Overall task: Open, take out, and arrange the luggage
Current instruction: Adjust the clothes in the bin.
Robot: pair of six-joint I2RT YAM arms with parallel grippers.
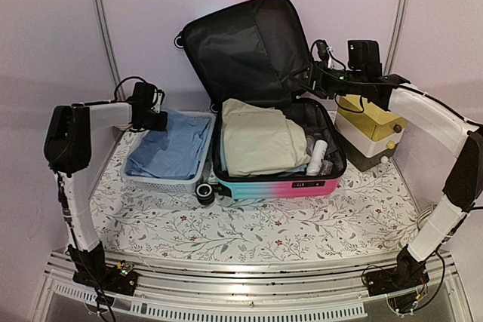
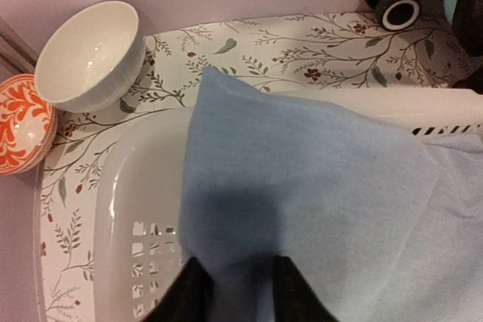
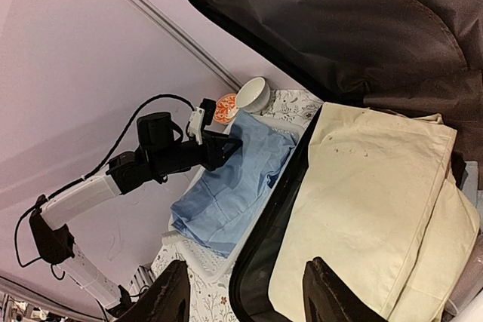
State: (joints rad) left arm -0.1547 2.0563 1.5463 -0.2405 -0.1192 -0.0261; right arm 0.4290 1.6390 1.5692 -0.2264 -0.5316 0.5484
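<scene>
The luggage [image 1: 272, 186], a pink-to-turquoise suitcase, lies open mid-table with its black-lined lid [image 1: 241, 50] standing up. A folded cream cloth [image 1: 256, 141] [image 3: 377, 201] fills its left half. A blue cloth [image 1: 170, 148] [image 2: 324, 186] [image 3: 234, 179] lies in the white basket [image 1: 162, 184] [image 2: 128, 209] to the left. My left gripper [image 1: 158, 120] [image 2: 238, 292] hovers at the basket's far left corner, fingers apart over the blue cloth. My right gripper [image 1: 306, 77] [image 3: 245, 269] hangs high by the lid's right edge, open and holding nothing.
A white bowl [image 2: 90, 54] and an orange-patterned bowl [image 2: 19, 122] sit behind the basket by the wall. A yellow-topped drawer box [image 1: 370, 130] stands right of the suitcase. A white bottle [image 1: 317, 156] and small items lie in the suitcase's right side. A suitcase wheel [image 1: 205, 192] touches the basket.
</scene>
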